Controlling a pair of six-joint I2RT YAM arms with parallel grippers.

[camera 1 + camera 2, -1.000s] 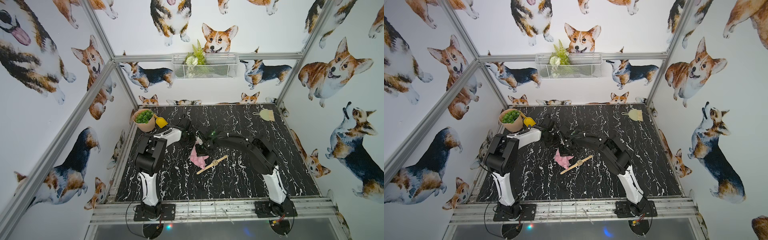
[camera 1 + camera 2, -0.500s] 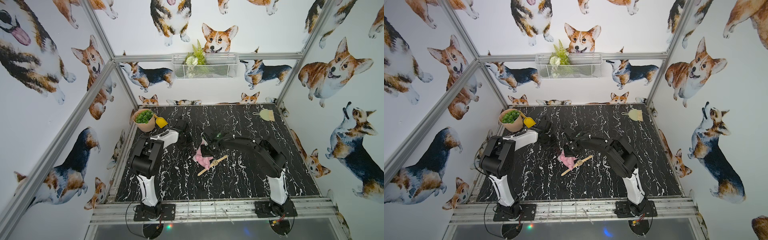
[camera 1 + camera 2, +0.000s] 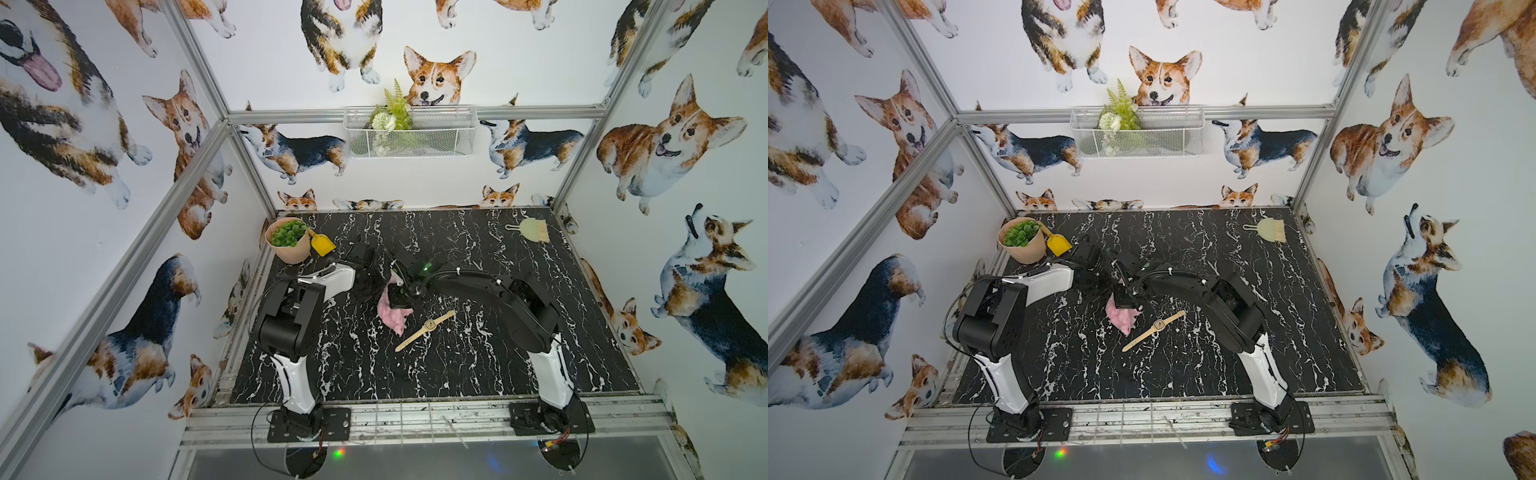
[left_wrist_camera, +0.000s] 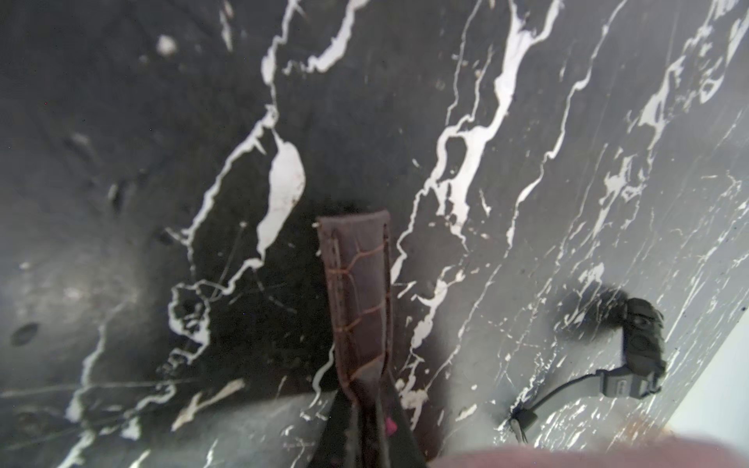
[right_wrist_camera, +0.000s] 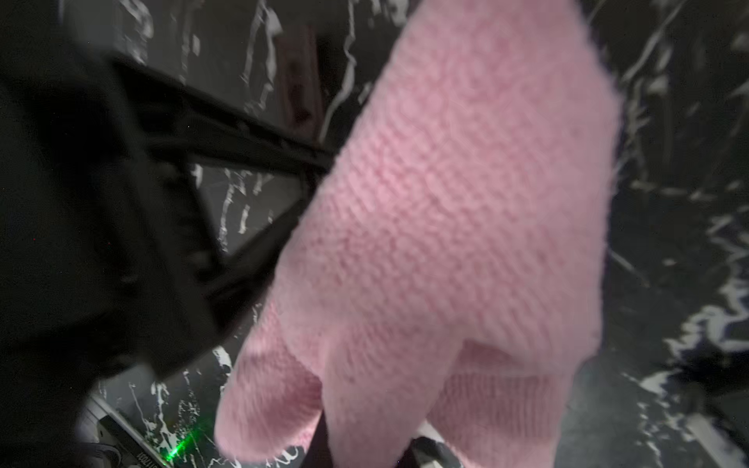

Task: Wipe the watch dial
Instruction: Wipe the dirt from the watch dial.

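Two pincers are hanging close together over the black white-veined marble tabletop [image 3: 457, 365]. The left pincer [image 4: 362, 389] is clenching a dark brown stitched leather watch strap [image 4: 358, 291], whose long axis is running straight out ahead of its fingers, free end pointing down toward the marble. The right pincer [image 3: 397, 296] is clamping a pink knitted cloth [image 3: 392, 316] that is drooping below it, just beside the left one. No view is showing the face belonging to that brown strap; it is probably hiding at the left fingers. A tan slim-strapped wristwatch [image 3: 426, 329] is lying flat and free just past the cloth's hanging tip, on the side toward the right arm's base. Its long axis is slanting across that pincer's reach and its round dial [image 3: 429, 326] is facing up. The right arm is clearly the nearer, so the cloth is likely needing only a short drop sideways.
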